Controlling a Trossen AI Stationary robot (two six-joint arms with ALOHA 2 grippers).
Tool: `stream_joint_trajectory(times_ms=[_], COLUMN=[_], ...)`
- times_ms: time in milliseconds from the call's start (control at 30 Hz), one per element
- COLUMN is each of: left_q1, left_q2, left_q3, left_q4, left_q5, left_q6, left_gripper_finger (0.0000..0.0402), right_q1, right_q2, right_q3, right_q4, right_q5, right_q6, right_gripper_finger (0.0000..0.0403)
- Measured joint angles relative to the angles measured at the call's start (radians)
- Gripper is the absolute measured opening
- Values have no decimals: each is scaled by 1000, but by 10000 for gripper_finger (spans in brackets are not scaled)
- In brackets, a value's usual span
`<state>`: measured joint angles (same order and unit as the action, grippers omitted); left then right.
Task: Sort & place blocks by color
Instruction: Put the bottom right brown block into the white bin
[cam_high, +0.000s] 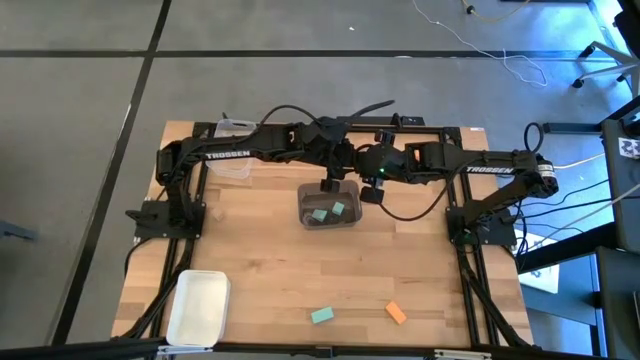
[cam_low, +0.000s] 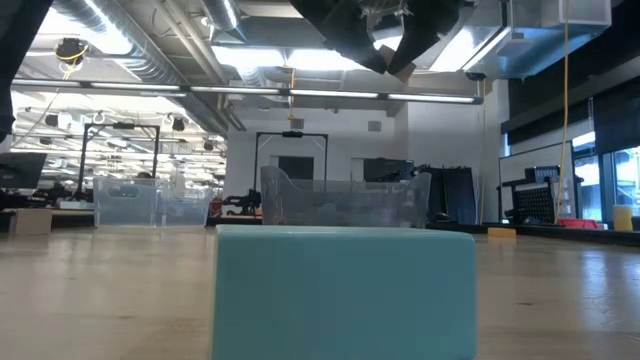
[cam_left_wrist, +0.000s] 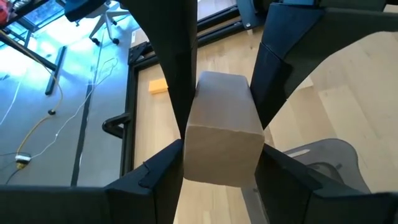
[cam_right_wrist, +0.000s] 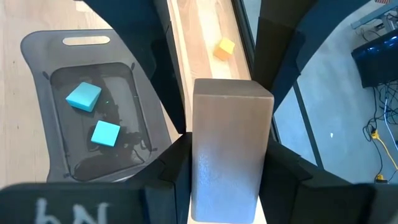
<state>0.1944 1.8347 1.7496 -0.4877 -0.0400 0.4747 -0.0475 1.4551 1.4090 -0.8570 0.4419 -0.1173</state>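
Left jaws: clamped on a tan block (cam_left_wrist: 222, 130) in the left gripper (cam_left_wrist: 221, 134).
Right jaws: gripping the same tan block (cam_right_wrist: 231, 146) in the right gripper (cam_right_wrist: 227, 149).
Grey bin (cam_high: 306, 192): two teal blocks (cam_right_wrist: 83, 96) inside.

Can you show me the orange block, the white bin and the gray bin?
orange block (cam_high: 396, 313): high view, middle of its top face.
white bin (cam_high: 199, 306): high view, bare inside floor.
gray bin (cam_right_wrist: 87, 40): right wrist view, rim by the handle slot.
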Motion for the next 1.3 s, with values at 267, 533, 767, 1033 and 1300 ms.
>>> stream_joint_trajectory(times_ms=[267, 533, 767, 1033, 1300], left_q1=[0, -4, -25, -50, -50], left_q2=[0, 0, -2, -5, -5], left_q3=[0, 0, 0, 0, 0], left_q4=[2, 2, 20, 33, 33], left_q5=[0, -2, -6, -81, -97], left_q6=[0, 0, 26, 55, 60], left_gripper_finger=[179, 179, 179, 179, 176], right_q1=[0, 0, 1, 0, 0], right_q2=[0, 0, 0, -2, -2], right_q3=[0, 0, 0, 0, 0], right_q4=[0, 0, -5, -6, -4], right_q5=[0, -1, -3, -24, -24], right_q6=[0, -1, 0, 5, 2], right_gripper_finger=[130, 130, 130, 130, 130])
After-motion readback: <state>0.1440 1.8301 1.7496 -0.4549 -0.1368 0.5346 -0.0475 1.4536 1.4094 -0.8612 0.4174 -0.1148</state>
